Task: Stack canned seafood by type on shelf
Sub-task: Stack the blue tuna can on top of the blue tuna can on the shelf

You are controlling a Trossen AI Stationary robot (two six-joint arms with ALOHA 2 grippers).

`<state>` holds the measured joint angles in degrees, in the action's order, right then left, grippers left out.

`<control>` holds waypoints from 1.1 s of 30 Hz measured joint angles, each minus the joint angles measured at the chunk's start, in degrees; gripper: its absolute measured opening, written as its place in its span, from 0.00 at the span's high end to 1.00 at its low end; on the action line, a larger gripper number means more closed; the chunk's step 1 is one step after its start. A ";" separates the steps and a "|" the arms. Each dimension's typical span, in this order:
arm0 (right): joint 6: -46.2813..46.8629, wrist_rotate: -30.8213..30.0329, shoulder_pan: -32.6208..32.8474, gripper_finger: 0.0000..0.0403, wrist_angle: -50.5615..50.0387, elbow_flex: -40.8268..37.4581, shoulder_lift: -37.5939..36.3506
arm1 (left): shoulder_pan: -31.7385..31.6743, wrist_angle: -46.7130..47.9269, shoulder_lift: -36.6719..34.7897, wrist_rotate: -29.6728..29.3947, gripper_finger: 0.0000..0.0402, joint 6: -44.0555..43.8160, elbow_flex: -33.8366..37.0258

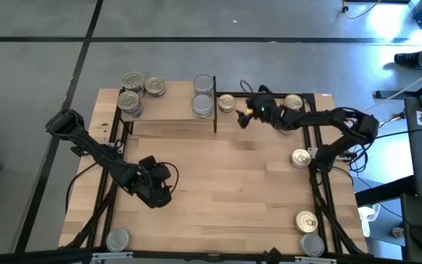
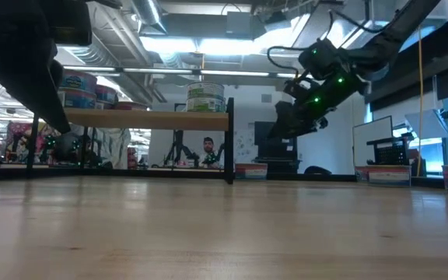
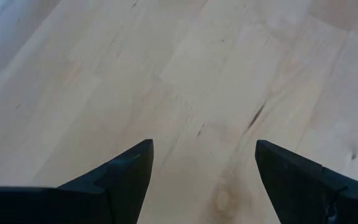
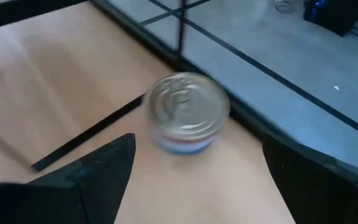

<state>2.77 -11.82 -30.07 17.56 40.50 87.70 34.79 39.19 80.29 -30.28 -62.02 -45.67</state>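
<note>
From above, the shelf (image 1: 168, 117) at the far left of the table (image 1: 218, 183) already carried two groups of tins: three or so gold-lidded ones (image 1: 132, 92) at its left end, some doubled up, and a silver-topped stack (image 1: 204, 95) at its right end. So the sorting was partly done, in my judgement. Loose tins remained: one gold-lidded tin (image 1: 226, 103) on the table just beside the shelf's right post, another (image 1: 293, 101) behind the right arm, one (image 1: 301, 158) by the right edge, two (image 1: 308, 231) at the near right corner and a silver one (image 1: 117, 238) at the near left corner. The right gripper (image 1: 245, 116) hung near the tin beside the shelf; the left gripper (image 1: 168, 192) waited over bare wood.

At table height, the shelf plank (image 2: 150, 119) showed a stacked pair (image 2: 205, 97) at its right end and more tins (image 2: 80, 88) at the left (partly hidden by the near arm). The right gripper (image 2: 286, 128) was raised clear of the tabletop.

The left wrist view showed fingers (image 3: 129, 171) spread wide over empty wood, holding nothing.

The right wrist view showed wide fingers (image 4: 114, 165) with a gold-lidded tin (image 4: 187, 112) just ahead, not yet between them.
</note>
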 joint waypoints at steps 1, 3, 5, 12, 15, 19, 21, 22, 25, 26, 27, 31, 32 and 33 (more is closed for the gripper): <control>-0.36 0.46 -1.08 0.13 -0.13 0.88 0.77 | 0.00 0.01 0.00 -0.01 0.31 -0.25 0.00; -1.15 1.45 -2.79 0.13 -0.08 3.33 2.90 | 0.00 -0.03 0.00 -0.02 0.31 -0.59 0.00; -1.89 2.57 -4.09 0.13 -0.23 6.02 5.49 | 0.00 -0.10 0.00 -0.02 0.31 -0.78 0.00; -3.28 3.42 -5.70 0.13 -9.80 18.52 15.97 | -0.01 -1.15 0.00 -0.02 0.31 -0.84 0.00; -3.21 3.42 -5.68 0.13 -15.66 23.20 19.53 | -0.02 -1.13 0.00 -0.02 0.31 -0.94 0.00; -3.06 3.24 -5.63 0.13 -21.11 27.05 22.96 | 0.00 -1.24 0.00 -0.02 0.31 -0.98 -0.02; -3.02 2.92 -5.63 0.13 -22.12 27.79 23.63 | 0.00 -1.26 0.00 0.00 0.31 -1.02 -0.02; -2.93 2.92 -5.63 0.13 -22.60 27.85 23.72 | 0.00 -1.34 0.00 -0.01 0.31 -1.02 -0.02; -2.98 2.92 -5.57 0.13 -25.05 27.94 23.68 | 0.00 -1.36 0.00 0.00 0.31 -1.07 -0.02; -2.98 2.97 -5.51 0.13 -26.15 27.96 23.57 | 0.00 -1.35 0.00 0.00 0.31 -1.07 -0.02; -2.98 3.42 -5.52 0.13 -27.32 27.96 23.30 | 0.00 -1.35 0.00 0.00 0.31 -1.07 -0.02; -3.01 4.37 -4.74 0.13 -33.09 27.94 22.22 | 0.00 -1.39 0.00 0.00 0.31 -1.07 -0.02; -3.03 4.34 -4.31 0.13 -34.56 27.94 21.95 | 0.00 -1.41 0.00 0.00 0.31 -1.07 -0.02; -3.07 4.29 -3.75 0.13 -36.20 27.90 21.52 | 0.00 -1.43 0.00 0.00 0.31 -1.07 -0.02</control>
<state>-0.30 -7.53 -33.82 -18.64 68.40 109.21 34.79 37.76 80.29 -30.28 -63.09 -45.69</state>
